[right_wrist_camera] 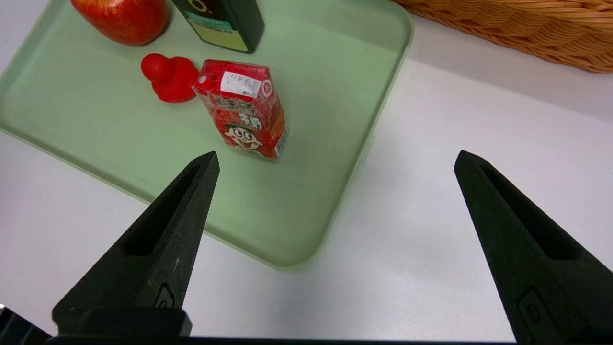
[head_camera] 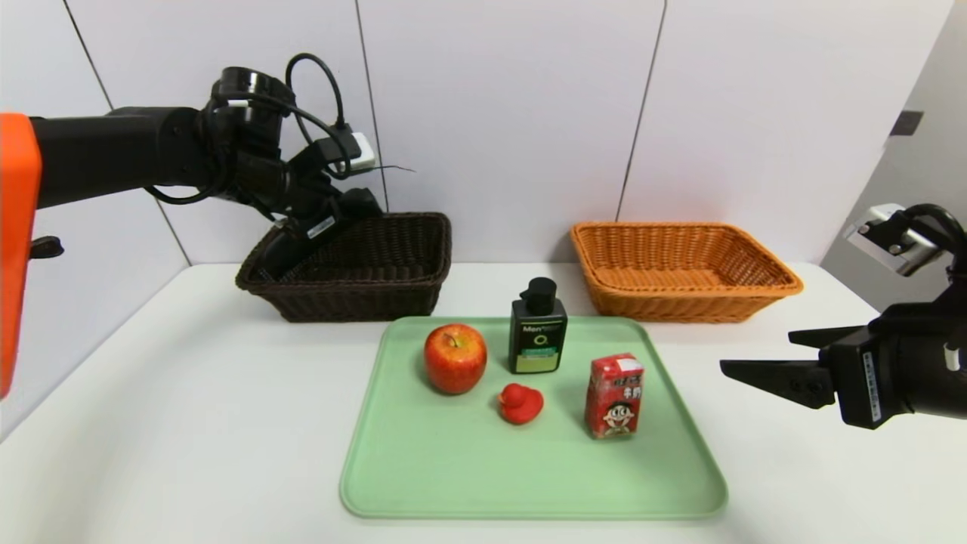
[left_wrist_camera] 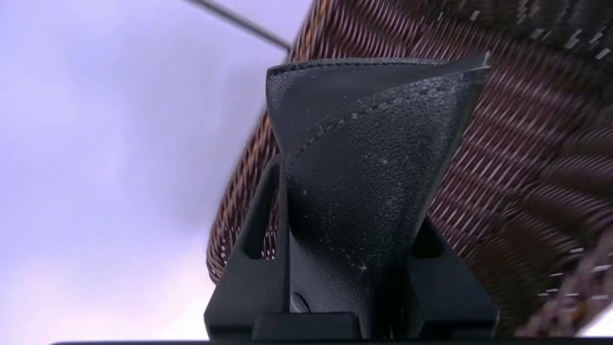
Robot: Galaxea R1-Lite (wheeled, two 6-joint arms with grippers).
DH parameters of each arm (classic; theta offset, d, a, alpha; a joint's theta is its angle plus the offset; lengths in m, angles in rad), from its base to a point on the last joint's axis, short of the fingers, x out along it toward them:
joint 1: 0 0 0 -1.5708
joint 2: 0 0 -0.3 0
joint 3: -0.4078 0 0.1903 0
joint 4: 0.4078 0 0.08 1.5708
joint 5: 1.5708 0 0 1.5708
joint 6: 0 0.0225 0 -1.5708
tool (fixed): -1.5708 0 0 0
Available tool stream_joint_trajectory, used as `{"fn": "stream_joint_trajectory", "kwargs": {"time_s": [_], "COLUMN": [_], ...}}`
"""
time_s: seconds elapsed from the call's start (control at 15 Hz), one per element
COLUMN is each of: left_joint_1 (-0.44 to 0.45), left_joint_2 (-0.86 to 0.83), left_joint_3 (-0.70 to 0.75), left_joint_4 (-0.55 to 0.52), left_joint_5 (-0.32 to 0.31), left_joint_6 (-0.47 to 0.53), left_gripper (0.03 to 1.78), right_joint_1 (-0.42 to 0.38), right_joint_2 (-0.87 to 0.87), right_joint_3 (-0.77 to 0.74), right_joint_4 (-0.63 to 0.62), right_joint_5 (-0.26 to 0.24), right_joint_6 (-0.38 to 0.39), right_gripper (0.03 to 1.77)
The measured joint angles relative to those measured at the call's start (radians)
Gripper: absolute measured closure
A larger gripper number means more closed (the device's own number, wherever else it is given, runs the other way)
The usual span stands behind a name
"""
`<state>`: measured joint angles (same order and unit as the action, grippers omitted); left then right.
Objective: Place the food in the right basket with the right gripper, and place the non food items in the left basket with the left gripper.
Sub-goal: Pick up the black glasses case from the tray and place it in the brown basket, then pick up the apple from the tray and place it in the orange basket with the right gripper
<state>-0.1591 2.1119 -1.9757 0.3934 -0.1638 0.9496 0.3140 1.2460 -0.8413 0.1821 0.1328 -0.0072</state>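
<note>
Nearest to you, the right gripper (head_camera: pixel 755 355) is hanging over the white surface (head_camera: pixel 189 423) just off the right edge of the green tray (head_camera: pixel 453 483), its fingers (right_wrist_camera: pixel 158 249) standing spread wide with nothing between them, pointing toward the tray. On the tray, the red drink carton (head_camera: pixel 614 395) is standing upright near the right side, with its cartoon face toward you. The small red rubber duck (head_camera: pixel 520 403) is sitting to its left, near the middle of the tray and apart from the carton. Behind the duck, the red apple (head_camera: pixel 455 357) is resting on the left, and the dark pump bottle (head_camera: pixel 538 329) is standing upright just beside it at the tray's back edge. Beyond the tray, two baskets are sitting against the white wall: the orange basket (head_camera: pixel 684 268) on the right, and the dark brown basket (head_camera: pixel 355 268) on the left. Your left gripper (head_camera: pixel 298 245) is reaching down over the left end of the dark brown basket, its fingers (left_wrist_camera: pixel 249 258) clenched on the black soft pouch (left_wrist_camera: pixel 364 158). In the left wrist view the pouch is sticking out past the fingertips with the basket's dark weave close behind it; whether the pouch is touching the basket you cannot tell.
</note>
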Motion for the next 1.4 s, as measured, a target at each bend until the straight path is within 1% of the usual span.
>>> {"fn": "stream_joint_trajectory", "kwargs": {"time_s": [0.2,0.27,0.4,0.6,0.73,0.87,0.93,1.07,1.27,1.4], "left_joint_1": [0.019,0.022,0.024,0.024,0.024,0.023,0.023,0.008,-0.049,-0.097], "left_joint_2": [0.021,0.024,0.028,0.027,0.019,-0.004,-0.021,-0.065,-0.164,-0.246], "left_joint_3": [0.000,0.000,0.000,0.000,0.001,0.001,0.001,0.004,0.047,0.116], "left_joint_4": [0.000,0.005,0.003,0.005,0.008,0.029,0.047,0.107,0.213,0.233], "left_joint_5": [-0.001,-0.001,0.000,0.000,0.000,-0.001,-0.003,-0.007,-0.030,-0.039], "left_joint_6": [0.003,0.003,0.001,-0.005,-0.011,-0.051,-0.093,-0.219,-0.459,-0.609], "left_gripper": [1.27,1.18,0.93,0.67,0.54,0.44,0.40,0.34,0.26,0.23], "right_joint_1": [0.000,0.000,0.000,0.000,0.000,-0.001,-0.001,-0.003,-0.012,-0.013], "right_joint_2": [-0.001,-0.001,-0.001,-0.005,-0.006,-0.007,-0.008,-0.009,-0.009,-0.009], "right_joint_3": [0.003,0.003,0.004,0.009,0.010,0.010,0.010,0.009,0.000,-0.019], "right_joint_4": [-0.001,0.000,0.001,0.000,0.000,-0.001,-0.001,-0.018,-0.078,-0.078], "right_joint_5": [0.001,0.001,0.000,0.001,0.001,0.000,0.000,-0.001,0.000,0.001], "right_joint_6": [0.002,0.003,0.003,0.003,0.005,0.004,0.005,0.005,0.007,0.007], "right_gripper": [0.10,0.10,0.10,0.10,0.10,0.10,0.10,0.10,0.10,0.10]}}
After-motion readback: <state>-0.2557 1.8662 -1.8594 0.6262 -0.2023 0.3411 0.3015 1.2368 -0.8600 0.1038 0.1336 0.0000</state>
